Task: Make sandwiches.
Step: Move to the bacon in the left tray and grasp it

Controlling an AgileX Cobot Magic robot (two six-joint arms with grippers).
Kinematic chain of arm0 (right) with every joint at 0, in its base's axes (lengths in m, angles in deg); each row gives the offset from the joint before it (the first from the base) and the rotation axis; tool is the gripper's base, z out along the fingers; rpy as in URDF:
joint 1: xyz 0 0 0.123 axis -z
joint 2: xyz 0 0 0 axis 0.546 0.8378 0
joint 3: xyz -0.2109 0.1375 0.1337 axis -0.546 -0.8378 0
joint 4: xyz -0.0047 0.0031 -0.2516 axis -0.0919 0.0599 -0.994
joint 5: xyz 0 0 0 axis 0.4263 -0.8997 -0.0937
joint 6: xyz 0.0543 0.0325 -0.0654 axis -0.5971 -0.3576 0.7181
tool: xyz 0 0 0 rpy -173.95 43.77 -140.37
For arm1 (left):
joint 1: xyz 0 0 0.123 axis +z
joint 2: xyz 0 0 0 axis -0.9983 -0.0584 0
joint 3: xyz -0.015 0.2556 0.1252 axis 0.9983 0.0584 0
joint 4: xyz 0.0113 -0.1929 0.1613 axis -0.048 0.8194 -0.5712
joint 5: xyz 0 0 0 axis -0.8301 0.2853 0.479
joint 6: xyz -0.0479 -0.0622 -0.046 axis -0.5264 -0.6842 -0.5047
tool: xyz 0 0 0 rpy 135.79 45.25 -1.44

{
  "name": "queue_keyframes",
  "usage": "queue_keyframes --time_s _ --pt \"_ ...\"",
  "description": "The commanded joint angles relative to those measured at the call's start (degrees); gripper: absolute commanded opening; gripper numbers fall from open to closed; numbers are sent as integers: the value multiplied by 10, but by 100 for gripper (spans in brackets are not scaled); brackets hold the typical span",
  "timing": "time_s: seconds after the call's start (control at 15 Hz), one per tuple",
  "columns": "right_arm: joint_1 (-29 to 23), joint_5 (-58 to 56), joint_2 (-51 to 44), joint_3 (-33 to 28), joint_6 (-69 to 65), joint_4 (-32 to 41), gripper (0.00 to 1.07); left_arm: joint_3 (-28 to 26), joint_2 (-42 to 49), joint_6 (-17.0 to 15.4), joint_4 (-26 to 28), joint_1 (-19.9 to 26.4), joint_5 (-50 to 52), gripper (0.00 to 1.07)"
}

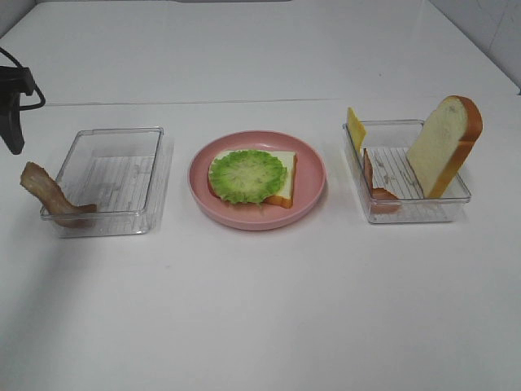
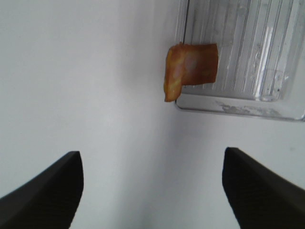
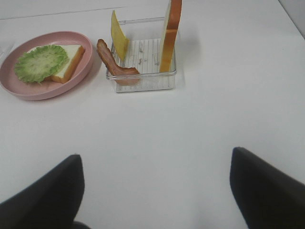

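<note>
On the pink plate (image 1: 313,191) in the middle lies a white bread slice (image 1: 286,167) with ruffled green lettuce (image 1: 247,174) on top. One bacon strip (image 1: 49,195) hangs over the left tray's near-left corner. My left gripper (image 2: 152,191) hovers open above the table beside that bacon strip (image 2: 190,69), apart from it. In the right tray stand a second bread slice (image 1: 444,142), a yellow cheese slice (image 1: 356,126) and another bacon strip (image 1: 376,183). My right gripper (image 3: 155,191) is open and holds nothing, well back from the right tray (image 3: 143,83).
The left clear tray (image 1: 114,175) holds only the bacon on its corner. The right clear tray (image 1: 423,208) stands right of the plate. A dark part of the left arm (image 1: 12,106) shows at the far left edge. White tabletop surrounds everything.
</note>
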Motion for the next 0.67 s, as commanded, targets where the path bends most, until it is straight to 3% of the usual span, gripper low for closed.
queue_keyframes --time_s 0.07,0.4,0.47,0.67 --pt "3 6 -7 -2 1 3 78 8 -14 -22 0 -1 33 76" --pt "3 6 -7 -2 1 3 78 8 -97 -22 17 -3 84 75" --pt "3 6 -7 -2 1 3 78 6 -119 -15 49 -5 107 67" --pt "3 6 -7 -2 1 3 78 6 -132 -4 63 -5 114 61"
